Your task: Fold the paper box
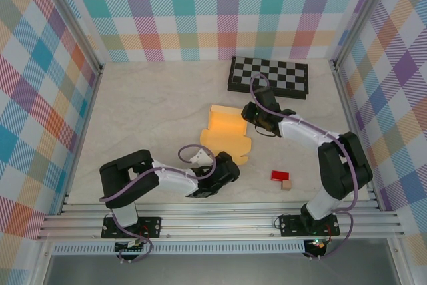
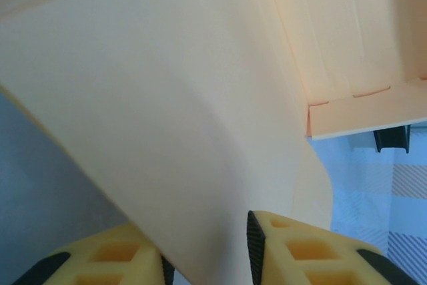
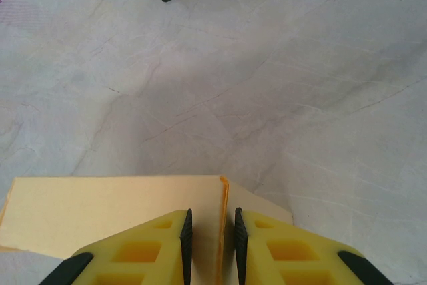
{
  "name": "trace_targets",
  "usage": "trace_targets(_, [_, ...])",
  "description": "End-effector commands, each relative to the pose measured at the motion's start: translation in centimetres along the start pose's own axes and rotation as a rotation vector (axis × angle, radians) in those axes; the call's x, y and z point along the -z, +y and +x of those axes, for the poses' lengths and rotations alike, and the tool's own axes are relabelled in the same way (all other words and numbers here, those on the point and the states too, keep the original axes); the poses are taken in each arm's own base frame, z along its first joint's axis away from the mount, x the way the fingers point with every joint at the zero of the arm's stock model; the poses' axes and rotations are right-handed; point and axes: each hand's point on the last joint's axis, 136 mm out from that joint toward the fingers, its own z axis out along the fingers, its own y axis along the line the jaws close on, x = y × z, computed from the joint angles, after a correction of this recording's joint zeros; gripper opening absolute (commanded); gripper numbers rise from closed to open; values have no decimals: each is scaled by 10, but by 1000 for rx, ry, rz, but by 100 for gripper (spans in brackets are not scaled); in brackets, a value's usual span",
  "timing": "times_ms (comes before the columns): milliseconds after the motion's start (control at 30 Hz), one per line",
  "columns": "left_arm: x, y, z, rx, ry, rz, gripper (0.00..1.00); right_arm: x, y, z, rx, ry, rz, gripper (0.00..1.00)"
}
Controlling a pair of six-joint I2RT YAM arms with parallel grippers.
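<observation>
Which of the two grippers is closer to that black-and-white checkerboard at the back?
The right gripper. It is at the far right corner of the paper box, just in front of the checkerboard; the left gripper is at the near edge, farther away.

I see the paper box as plain yellow-orange, deeper orange along its creases. Beyond the box, the checkerboard is black-and-white squares inside a black border. Nearer me than the box and off to its right, I see a red block and a tan block. Under the box, the table is cream marble with faint grey veins. The walls carry pastel plaid in teal, pink, orange and purple. The left gripper and right gripper have yellow fingers with black pads.
</observation>
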Motion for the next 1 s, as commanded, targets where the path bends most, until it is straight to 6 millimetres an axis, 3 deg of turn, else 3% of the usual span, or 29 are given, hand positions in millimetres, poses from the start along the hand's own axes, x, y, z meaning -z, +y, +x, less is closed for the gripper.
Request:
trace_targets(0, [-7, -15, -13, -15, -58, 30, 32, -6, -55, 51, 1, 170, 180, 25])
trace_targets(233, [-10, -23, -19, -27, -66, 46, 18, -5, -57, 53, 1, 175, 180, 25])
trace_targets(333, [-7, -26, -26, -50, -77, 47, 0, -3, -56, 51, 0, 171, 174, 25])
trace_targets(400, [-3, -25, -32, -83, -90, 24, 0, 2, -53, 47, -6, 162, 161, 28])
trace_targets(500, [5, -26, -45, -185, -99, -18, 0, 15, -41, 36, 8, 138, 116, 40])
trace_targets(633, [24, -42, -71, -364, -65, -42, 0, 50, -15, 5, 122, 61, 43, 52])
trace_targets(800, [60, -90, -112, -723, 72, 25, 0, 119, 31, -55, 373, -109, -64, 60])
trace_targets(867, [82, -109, -131, -936, 130, 46, 0, 150, 61, -78, 543, -195, -129, 62])
trace_targets(967, [114, -128, -153, -1218, 193, 48, 0, 187, 109, -94, 820, -297, -280, 65])
